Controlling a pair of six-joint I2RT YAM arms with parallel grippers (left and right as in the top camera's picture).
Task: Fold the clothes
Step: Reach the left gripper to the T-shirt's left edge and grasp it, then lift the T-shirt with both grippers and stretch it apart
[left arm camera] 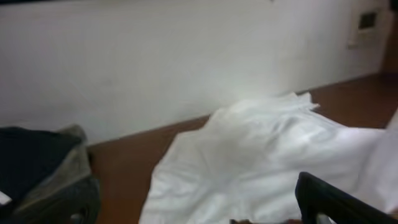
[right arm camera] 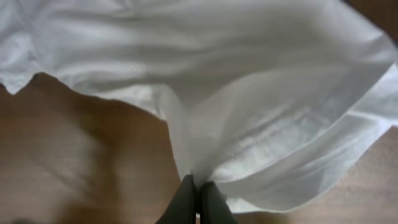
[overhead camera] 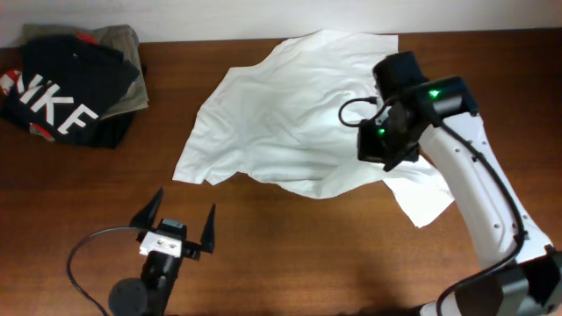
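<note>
A white T-shirt point(overhead camera: 290, 114) lies crumpled across the middle and far part of the wooden table. My right gripper point(right arm camera: 198, 186) is shut on a pinched fold of the shirt's near right edge and holds it lifted off the table; the white cloth point(right arm camera: 249, 93) hangs from the fingers. In the overhead view the right gripper point(overhead camera: 384, 145) sits over the shirt's right side. My left gripper point(overhead camera: 178, 230) is open and empty near the front left, apart from the shirt. The shirt also shows in the left wrist view point(left arm camera: 261, 155).
A pile of dark clothes with a black Nike shirt point(overhead camera: 66, 83) on top sits at the far left corner, also in the left wrist view point(left arm camera: 37, 168). A pale wall point(left arm camera: 186, 56) runs behind the table. Bare wood point(overhead camera: 307, 254) spans the front.
</note>
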